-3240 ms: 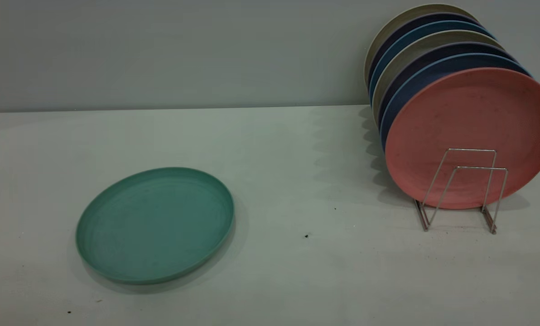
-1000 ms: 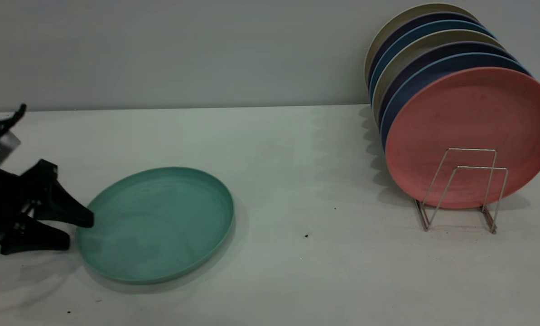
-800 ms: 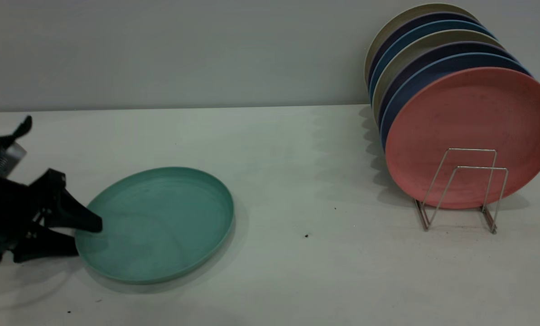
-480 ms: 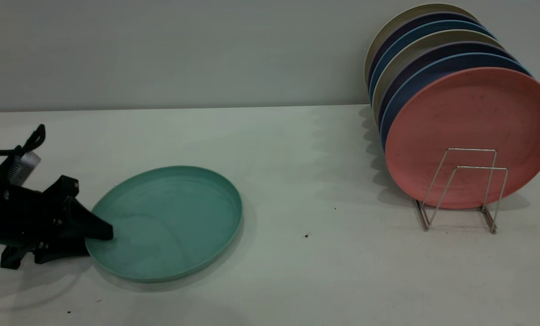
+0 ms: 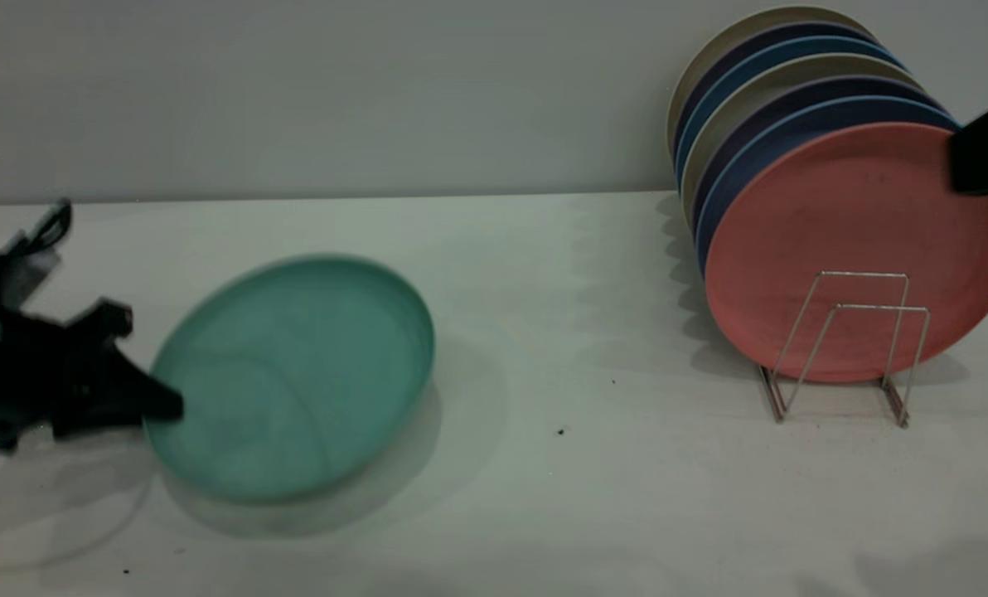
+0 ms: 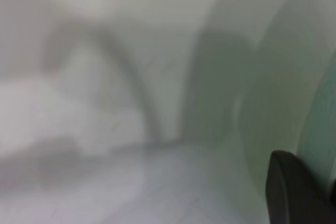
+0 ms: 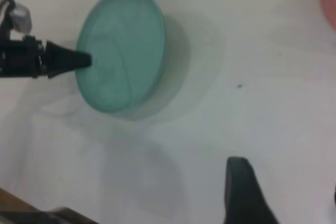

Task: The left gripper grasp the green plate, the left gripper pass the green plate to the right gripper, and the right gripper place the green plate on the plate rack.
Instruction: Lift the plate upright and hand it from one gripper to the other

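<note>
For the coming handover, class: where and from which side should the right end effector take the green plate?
Probably the free rim on the rack-facing side: the green plate is tilted up off the table, and the left end effector grips the opposite edge. The right end effector waits near the plate rack.

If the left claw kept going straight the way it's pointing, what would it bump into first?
Nothing new at first: the left claw is already clamped on the green plate at its near rim. Beyond the plate, only bare table seems to lie ahead, though depth is unclear.
</note>
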Controlling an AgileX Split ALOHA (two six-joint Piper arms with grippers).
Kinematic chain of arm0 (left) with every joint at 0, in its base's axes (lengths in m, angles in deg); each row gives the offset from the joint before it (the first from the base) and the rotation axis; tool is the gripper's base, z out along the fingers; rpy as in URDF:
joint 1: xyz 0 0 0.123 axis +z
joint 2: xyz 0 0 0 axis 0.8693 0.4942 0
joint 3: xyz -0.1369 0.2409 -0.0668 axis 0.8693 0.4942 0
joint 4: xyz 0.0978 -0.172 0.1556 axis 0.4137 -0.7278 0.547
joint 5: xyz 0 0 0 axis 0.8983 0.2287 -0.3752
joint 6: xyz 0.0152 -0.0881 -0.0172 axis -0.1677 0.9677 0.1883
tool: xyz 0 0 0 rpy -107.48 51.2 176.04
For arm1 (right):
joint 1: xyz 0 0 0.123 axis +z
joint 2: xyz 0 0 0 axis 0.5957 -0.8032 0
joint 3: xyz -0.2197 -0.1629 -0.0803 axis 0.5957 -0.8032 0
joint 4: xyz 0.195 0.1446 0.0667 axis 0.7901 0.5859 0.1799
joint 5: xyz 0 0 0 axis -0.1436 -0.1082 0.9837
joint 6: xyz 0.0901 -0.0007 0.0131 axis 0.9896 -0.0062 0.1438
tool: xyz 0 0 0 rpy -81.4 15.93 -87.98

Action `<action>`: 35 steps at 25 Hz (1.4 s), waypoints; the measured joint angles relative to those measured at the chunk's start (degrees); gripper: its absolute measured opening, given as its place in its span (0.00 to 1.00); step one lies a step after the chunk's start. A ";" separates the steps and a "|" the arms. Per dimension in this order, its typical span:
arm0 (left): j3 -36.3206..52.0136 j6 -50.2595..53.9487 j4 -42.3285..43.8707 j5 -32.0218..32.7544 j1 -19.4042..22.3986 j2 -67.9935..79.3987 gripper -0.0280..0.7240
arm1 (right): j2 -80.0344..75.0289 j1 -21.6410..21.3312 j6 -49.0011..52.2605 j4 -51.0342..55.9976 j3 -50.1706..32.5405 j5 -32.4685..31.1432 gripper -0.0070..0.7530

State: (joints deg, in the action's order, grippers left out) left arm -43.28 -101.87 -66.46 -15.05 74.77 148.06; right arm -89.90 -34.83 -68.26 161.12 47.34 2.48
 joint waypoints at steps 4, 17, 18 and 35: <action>0.00 -0.10 1.08 0.41 -0.83 -4.90 0.06 | -10.76 0.00 -16.71 16.24 0.17 -1.64 0.54; 0.05 4.09 2.07 0.00 -15.25 -9.20 0.06 | -38.73 5.66 -39.48 30.24 8.35 -10.88 0.54; 0.05 4.15 1.95 -0.03 -16.45 -9.20 0.06 | -39.64 6.51 -39.61 30.24 9.26 -11.01 0.54; 0.10 4.13 -1.39 2.67 -27.35 -9.20 0.06 | -42.97 7.99 -37.53 30.30 12.56 -9.97 0.34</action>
State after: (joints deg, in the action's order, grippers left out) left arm -43.18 -97.73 -67.85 -12.39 47.42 138.86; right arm -132.87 -26.84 -105.79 191.42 59.90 -7.49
